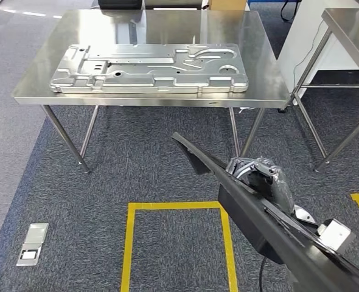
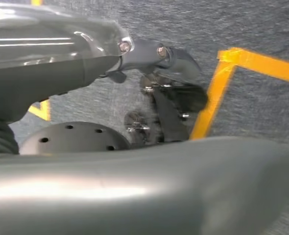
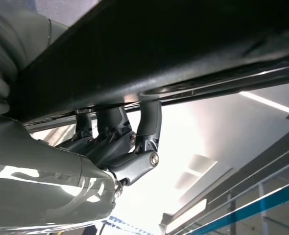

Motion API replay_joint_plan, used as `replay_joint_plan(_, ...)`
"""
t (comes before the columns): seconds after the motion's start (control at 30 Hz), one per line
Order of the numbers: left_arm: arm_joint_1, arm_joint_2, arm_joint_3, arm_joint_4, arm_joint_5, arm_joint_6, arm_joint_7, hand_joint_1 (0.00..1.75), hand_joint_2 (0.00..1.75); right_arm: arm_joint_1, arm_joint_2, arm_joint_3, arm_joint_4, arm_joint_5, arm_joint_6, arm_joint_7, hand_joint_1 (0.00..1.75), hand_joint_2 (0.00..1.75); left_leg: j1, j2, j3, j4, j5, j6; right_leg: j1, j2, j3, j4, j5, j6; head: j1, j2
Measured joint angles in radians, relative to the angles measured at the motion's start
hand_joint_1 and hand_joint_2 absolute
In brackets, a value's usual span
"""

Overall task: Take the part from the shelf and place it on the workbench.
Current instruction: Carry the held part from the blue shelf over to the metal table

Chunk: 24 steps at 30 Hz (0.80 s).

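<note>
The right hand (image 1: 260, 176) grips a long black part (image 1: 242, 194), which slants across the lower right of the head view, its pointed end reaching toward the steel table (image 1: 269, 91) and hanging above the grey carpet (image 1: 122, 158), short of the table. In the right wrist view the dark fingers (image 3: 150, 122) are hooked up around the part's edge, holding it from below. The left hand (image 2: 165, 93) hangs over the carpet beside a strip of yellow tape (image 2: 213, 93); its dark fingers (image 2: 172, 115) are blurred and I cannot tell whether they are curled in or spread. On the table lies a large stamped metal panel (image 1: 150, 68), flat, along the near edge. On the carpet in front of the table, a yellow tape square (image 1: 177, 207) marks the floor, and a small metal floor box (image 1: 32, 243) sits to its left. A second metal table (image 1: 352, 24) stands to the right of the first.
</note>
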Motion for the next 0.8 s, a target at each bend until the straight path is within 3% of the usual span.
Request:
replay_joint_plan(0.1, 0.000, -0.003, 0.002, 0.000, 0.007, -0.002, 0.004, 0.00, 1.75, -0.012, 0.000, 0.006, 0.011, -0.008, 0.004, 0.008, 1.75, 1.75, 0.003, 0.001, 0.016, -0.008, -0.007, 0.006, -0.001, 0.000, -0.097, 0.171, -0.065, 0.008, 0.001, 0.000)
replay_joint_plan(0.13, 0.000, -0.004, 0.003, 0.000, 0.008, -0.002, 0.004, 0.00, 1.75, -0.013, 0.000, 0.008, 0.016, -0.009, 0.004, 0.012, 1.75, 1.75, 0.003, 0.001, 0.020, -0.008, -0.011, 0.007, -0.002, 0.000, -0.127, 0.214, -0.069, 0.011, 0.001, 0.000)
replay_joint_plan(0.17, 0.002, -0.005, 0.005, 0.000, 0.009, -0.002, 0.004, 0.00, 1.75, -0.015, 0.000, 0.011, 0.019, -0.011, 0.004, 0.015, 1.75, 1.75, 0.004, 0.000, 0.026, -0.007, -0.016, 0.006, -0.003, 0.000, -0.142, 0.224, -0.052, 0.014, 0.001, 0.000)
replay_joint_plan(0.2, 0.003, -0.006, 0.006, 0.000, 0.010, -0.002, 0.004, 0.00, 1.75, -0.017, 0.000, 0.015, 0.023, -0.011, 0.004, 0.017, 1.75, 1.75, 0.004, 0.000, 0.035, -0.007, -0.022, 0.003, -0.004, 0.000, -0.138, 0.196, -0.017, 0.017, 0.001, 0.000)
replay_joint_plan(0.27, 0.005, -0.007, 0.008, 0.000, 0.012, -0.003, 0.004, 0.00, 1.75, -0.025, 0.000, 0.021, 0.029, -0.012, 0.003, 0.019, 1.75, 1.75, 0.005, 0.000, 0.053, -0.006, -0.037, -0.007, -0.004, -0.002, -0.097, 0.078, 0.065, 0.020, 0.001, 0.000)
replay_joint_plan(0.3, 0.004, -0.007, 0.009, 0.000, 0.013, -0.004, 0.004, 0.00, 1.75, -0.030, 0.000, 0.023, 0.031, -0.013, 0.003, 0.019, 1.75, 1.75, 0.004, -0.001, 0.059, -0.005, -0.043, -0.013, -0.004, -0.003, -0.076, 0.025, 0.085, 0.017, 0.001, 0.000)
replay_joint_plan(0.37, 0.003, -0.007, 0.012, 0.000, 0.015, -0.004, 0.004, 0.00, 1.75, -0.035, 0.000, 0.026, 0.034, -0.014, 0.002, 0.021, 1.75, 1.75, 0.002, -0.001, 0.063, -0.005, -0.051, -0.022, 0.000, -0.001, -0.059, -0.015, 0.084, 0.005, 0.001, 0.000)
replay_joint_plan(0.43, 0.001, -0.008, 0.014, 0.000, 0.016, -0.004, 0.004, 0.00, 1.75, -0.038, 0.000, 0.028, 0.035, -0.015, 0.001, 0.022, 1.75, 1.75, 0.003, 0.000, 0.065, -0.006, -0.055, -0.027, 0.000, 0.001, -0.056, -0.022, 0.079, -0.009, 0.001, 0.000)
replay_joint_plan(0.5, 0.000, -0.008, 0.015, 0.000, 0.017, -0.005, 0.002, 0.00, 1.75, -0.042, 0.000, 0.031, 0.035, -0.016, -0.001, 0.022, 1.75, 1.75, 0.005, 0.000, 0.052, 0.027, -0.077, -0.037, -0.003, -0.001, -0.050, -0.024, 0.075, -0.022, 0.001, 0.000)
replay_joint_plan(0.53, -0.001, -0.008, 0.015, 0.000, 0.017, -0.006, 0.002, 0.00, 1.75, -0.044, 0.000, 0.033, 0.036, -0.016, -0.002, 0.022, 1.75, 1.75, 0.006, 0.000, 0.029, 0.074, -0.099, -0.043, -0.005, -0.002, -0.047, -0.025, 0.072, -0.027, 0.001, 0.000)
replay_joint_plan(0.6, 0.000, -0.008, 0.015, 0.000, 0.017, -0.007, 0.001, 0.00, 1.75, -0.047, 0.001, 0.038, 0.037, -0.016, -0.006, 0.022, 1.75, 1.75, 0.009, 0.000, -0.046, 0.206, -0.148, -0.050, -0.005, -0.004, -0.042, -0.025, 0.066, -0.034, 0.001, 0.000)
replay_joint_plan(0.63, 0.002, -0.008, 0.016, 0.000, 0.018, -0.007, 0.001, 0.00, 1.75, -0.047, 0.001, 0.041, 0.037, -0.016, -0.007, 0.022, 1.75, 1.75, 0.009, 0.000, -0.081, 0.258, -0.158, -0.051, -0.005, -0.004, -0.038, -0.025, 0.062, -0.035, 0.001, 0.000)
replay_joint_plan(0.67, 0.004, -0.008, 0.016, 0.000, 0.019, -0.006, 0.001, 0.00, 1.75, -0.047, 0.002, 0.044, 0.038, -0.016, -0.008, 0.023, 1.75, 1.75, 0.009, 0.000, -0.101, 0.278, -0.147, -0.050, -0.004, -0.003, -0.033, -0.025, 0.057, -0.035, 0.001, 0.000)
replay_joint_plan(0.7, 0.006, -0.008, 0.017, 0.000, 0.020, -0.006, 0.001, 0.00, 1.75, -0.047, 0.003, 0.046, 0.038, -0.016, -0.009, 0.024, 1.75, 1.75, 0.009, 0.000, -0.103, 0.260, -0.115, -0.046, -0.004, -0.001, -0.024, -0.025, 0.051, -0.034, 0.001, 0.000)
replay_joint_plan(0.77, 0.007, -0.007, 0.020, 0.000, 0.024, -0.006, 0.000, 0.00, 1.75, -0.048, 0.006, 0.049, 0.038, -0.016, -0.009, 0.027, 1.75, 1.75, 0.006, -0.001, -0.067, 0.146, -0.027, -0.033, -0.003, 0.001, -0.003, -0.026, 0.038, -0.031, 0.001, 0.000)
replay_joint_plan(0.8, 0.007, -0.007, 0.022, 0.000, 0.026, -0.005, 0.000, 0.00, 1.75, -0.049, 0.007, 0.051, 0.039, -0.016, -0.010, 0.029, 1.75, 1.75, 0.002, -0.001, -0.048, 0.095, 0.003, -0.026, -0.003, 0.001, 0.004, -0.027, 0.033, -0.028, 0.001, 0.000)
